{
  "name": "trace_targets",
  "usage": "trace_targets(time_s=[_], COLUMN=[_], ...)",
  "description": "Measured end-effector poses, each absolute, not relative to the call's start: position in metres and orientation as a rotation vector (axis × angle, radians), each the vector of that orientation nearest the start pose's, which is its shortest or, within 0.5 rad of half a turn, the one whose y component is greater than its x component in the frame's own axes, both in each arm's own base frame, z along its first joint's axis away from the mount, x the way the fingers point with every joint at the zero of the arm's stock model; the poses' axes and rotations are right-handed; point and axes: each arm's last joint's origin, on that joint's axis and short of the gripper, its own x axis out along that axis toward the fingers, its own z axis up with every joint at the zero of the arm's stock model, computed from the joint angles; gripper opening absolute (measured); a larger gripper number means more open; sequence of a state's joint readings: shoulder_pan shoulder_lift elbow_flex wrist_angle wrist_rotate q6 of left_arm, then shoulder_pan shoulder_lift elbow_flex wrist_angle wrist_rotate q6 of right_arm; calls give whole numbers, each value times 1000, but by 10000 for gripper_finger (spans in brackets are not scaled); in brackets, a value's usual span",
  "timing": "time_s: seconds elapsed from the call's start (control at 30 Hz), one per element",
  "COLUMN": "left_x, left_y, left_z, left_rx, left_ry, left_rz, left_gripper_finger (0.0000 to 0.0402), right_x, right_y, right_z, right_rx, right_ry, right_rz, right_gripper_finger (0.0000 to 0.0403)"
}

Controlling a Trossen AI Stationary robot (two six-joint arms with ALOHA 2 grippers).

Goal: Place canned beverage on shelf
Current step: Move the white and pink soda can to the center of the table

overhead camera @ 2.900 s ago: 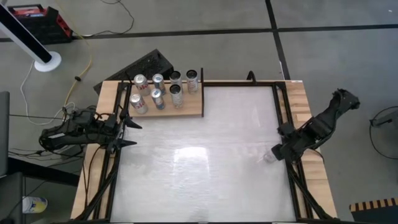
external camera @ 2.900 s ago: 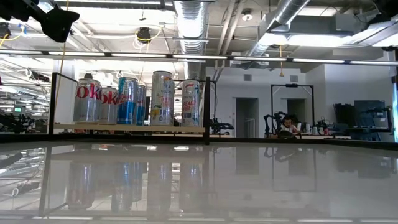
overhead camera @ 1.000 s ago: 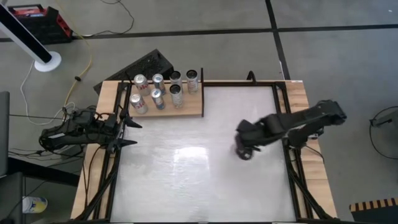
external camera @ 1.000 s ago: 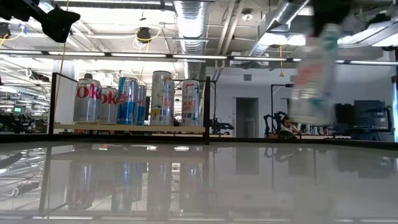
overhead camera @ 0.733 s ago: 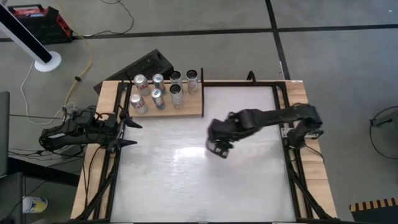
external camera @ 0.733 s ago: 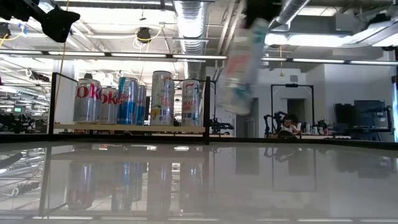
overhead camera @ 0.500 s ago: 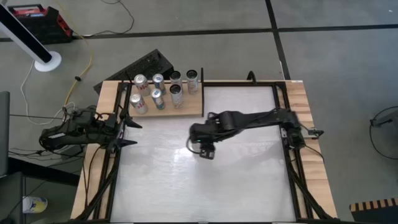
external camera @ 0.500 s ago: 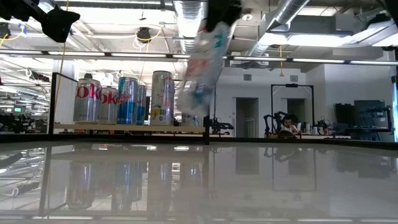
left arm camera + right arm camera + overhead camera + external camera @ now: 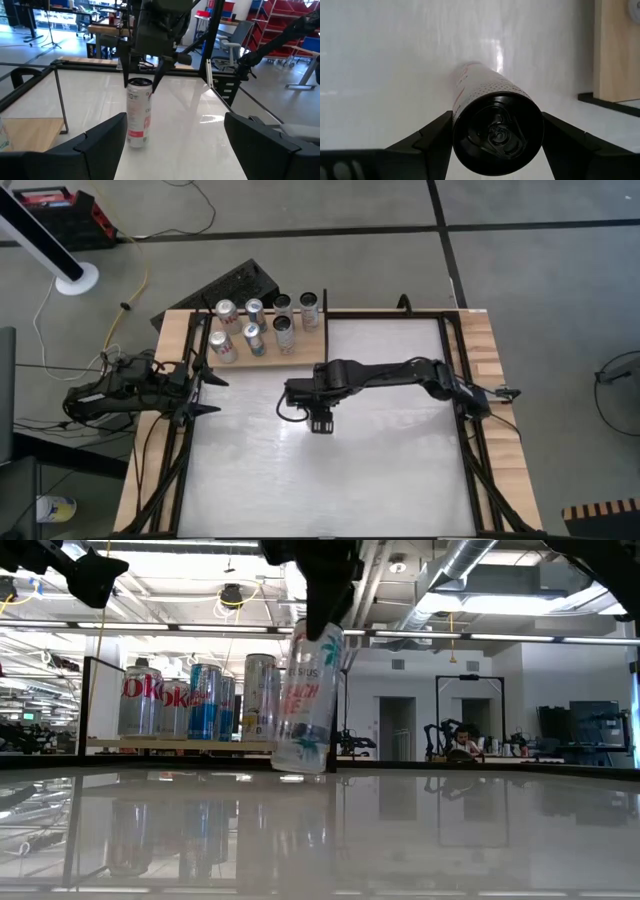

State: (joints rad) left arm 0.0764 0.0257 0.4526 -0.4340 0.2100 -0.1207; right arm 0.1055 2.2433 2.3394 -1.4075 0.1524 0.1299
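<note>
Lettering on the cans, little else to read

Along the shelf [image 9: 180,745], the two silver cans [image 9: 140,700] at its left end carry red letters reading "oke" and "ok", cut off where the cans overlap. The tall white can [image 9: 305,700] in front shows a line ending "US" and, under it in red, what looks like "ACH", though it is tilted and partly hidden. The blue cans [image 9: 208,700] and the pale can [image 9: 258,695] bear print too small to make out.

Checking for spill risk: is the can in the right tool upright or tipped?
Slightly tipped. In the low view the can leans, hanging from the right tool; the left wrist view shows it near upright.
</note>
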Motion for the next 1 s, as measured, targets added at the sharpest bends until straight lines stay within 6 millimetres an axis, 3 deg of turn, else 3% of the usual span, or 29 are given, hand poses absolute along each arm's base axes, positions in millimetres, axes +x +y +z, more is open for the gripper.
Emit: trace_targets(time_s=[0.33, 0.6, 1.0], left_x=[51, 51, 51], left_y=[-2, -2, -2], left_z=[266, 266, 266], left_rx=[-121, -121, -121], left_ry=[14, 14, 15], left_rz=[-129, -128, -127], left_gripper_finger=[318, 318, 318], right_x=[446, 447, 445], right_y=[42, 42, 42], right_z=[300, 302, 303], right_rx=[-56, -54, 0], right_ry=[1284, 1271, 1278], right_rz=[-126, -125, -170], right_gripper_finger=[280, 371, 386])
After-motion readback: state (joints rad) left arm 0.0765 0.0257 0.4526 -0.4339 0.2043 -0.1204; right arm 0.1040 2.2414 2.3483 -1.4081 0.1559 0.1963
